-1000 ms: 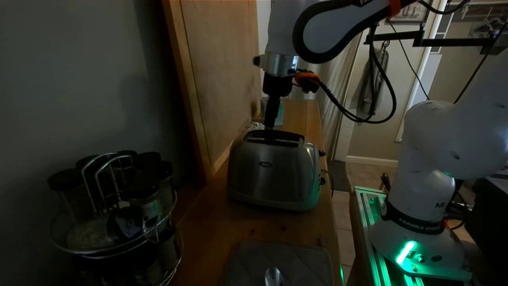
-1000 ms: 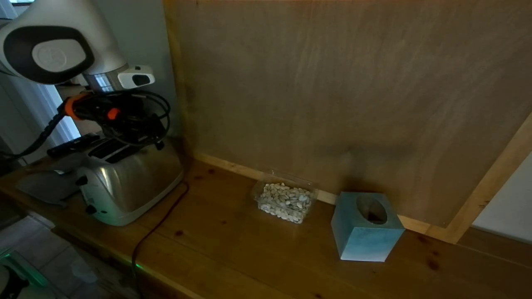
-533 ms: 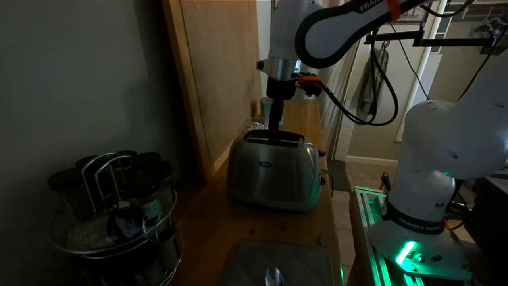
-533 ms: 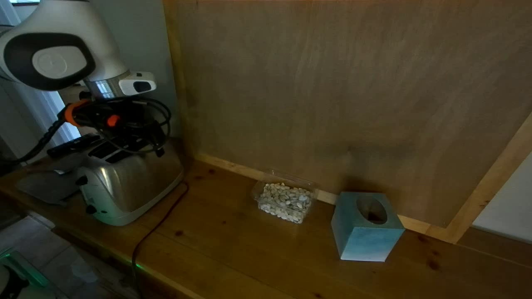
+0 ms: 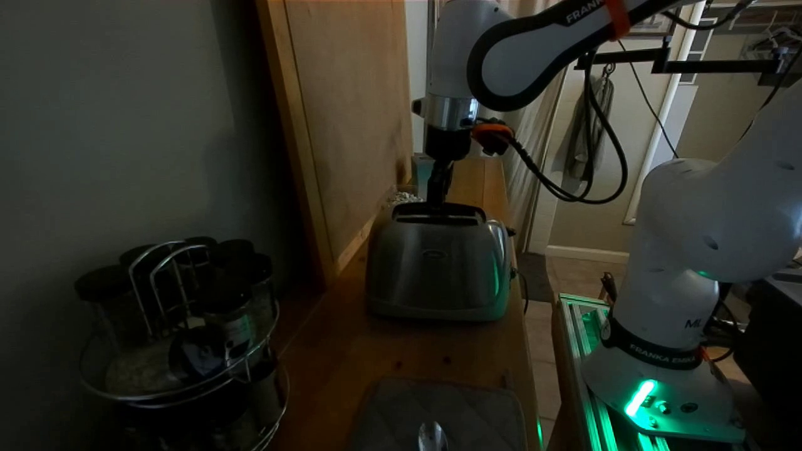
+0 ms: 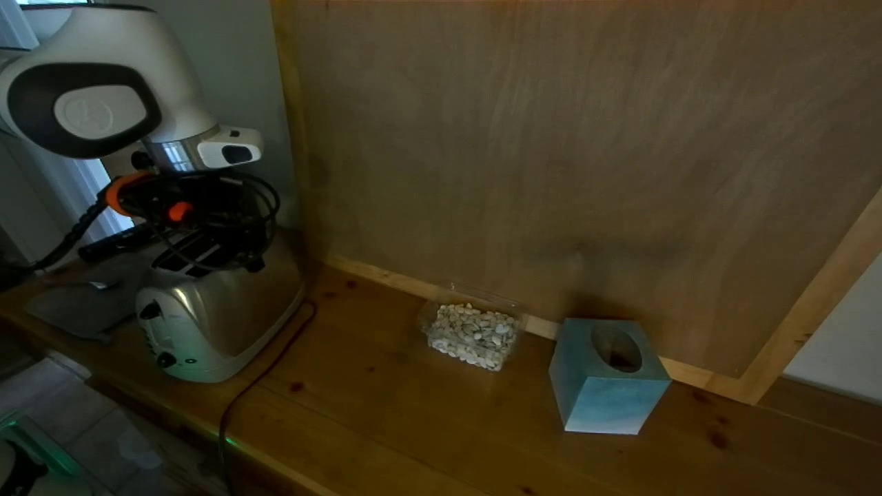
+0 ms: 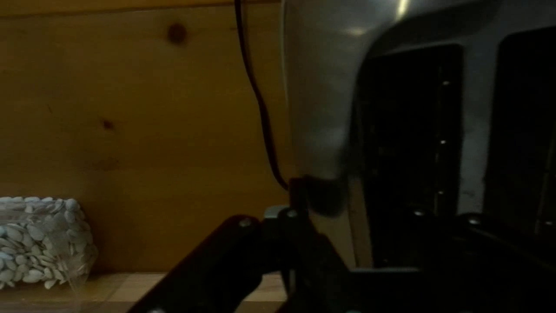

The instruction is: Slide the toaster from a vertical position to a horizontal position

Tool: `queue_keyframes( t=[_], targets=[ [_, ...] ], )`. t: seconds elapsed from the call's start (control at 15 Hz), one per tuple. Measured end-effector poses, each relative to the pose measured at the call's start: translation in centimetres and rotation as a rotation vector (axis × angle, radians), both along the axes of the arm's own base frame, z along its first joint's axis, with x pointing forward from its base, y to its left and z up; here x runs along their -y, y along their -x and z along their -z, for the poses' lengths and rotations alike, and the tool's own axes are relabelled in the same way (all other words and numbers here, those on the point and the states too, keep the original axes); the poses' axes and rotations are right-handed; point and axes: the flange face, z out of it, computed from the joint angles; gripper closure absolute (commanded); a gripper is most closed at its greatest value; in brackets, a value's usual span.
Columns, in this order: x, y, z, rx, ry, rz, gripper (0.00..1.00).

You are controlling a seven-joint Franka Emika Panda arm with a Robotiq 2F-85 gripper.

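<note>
The toaster (image 5: 435, 275) sits right under the gripper (image 5: 437, 197), upright on the wooden counter (image 6: 386, 393), and what counts now is how it lies: its long axis runs crosswise, one end reaching past the gripper toward the tall panel (image 6: 586, 138), the lever end pointing the other way, to the front edge and the base of the arm (image 5: 658, 369). It's the only arm here, so the turning falls to it. In the wrist view the slots (image 7: 408, 130) run across the line between the fingers (image 7: 299, 226); one is down by the long metal wall, perhaps touching, its mate lost in the dark over the slots, so I can't tell whether they stand apart or pinch that wall. I take the job as swinging the toaster round to lie along the counter, with most of that turn undone. On the visible finger's side a cord (image 7: 257, 93) trails just beside the toaster and could snag; further out are a clear tub (image 6: 518, 324) of pale pebbles or seeds (image 6: 475, 337), then a blue box (image 6: 610, 375). Opposite, past the gripper, lie a grey mat (image 5: 476, 413) with a spoon (image 5: 432, 436) and, well apart, a wire rack (image 5: 145, 398) of jars (image 5: 103, 285). The panel seems the likeliest obstacle: the end nearest it may knock it mid-swing.
</note>
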Motion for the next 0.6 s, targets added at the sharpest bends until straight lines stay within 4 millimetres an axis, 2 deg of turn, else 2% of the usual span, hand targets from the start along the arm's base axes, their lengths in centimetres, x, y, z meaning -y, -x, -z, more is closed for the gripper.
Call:
queue_keyframes(
  t=[0.6],
  targets=[
    [0.42,0.28,-0.1,0.025,-0.001,0.316,0.91]
  ],
)
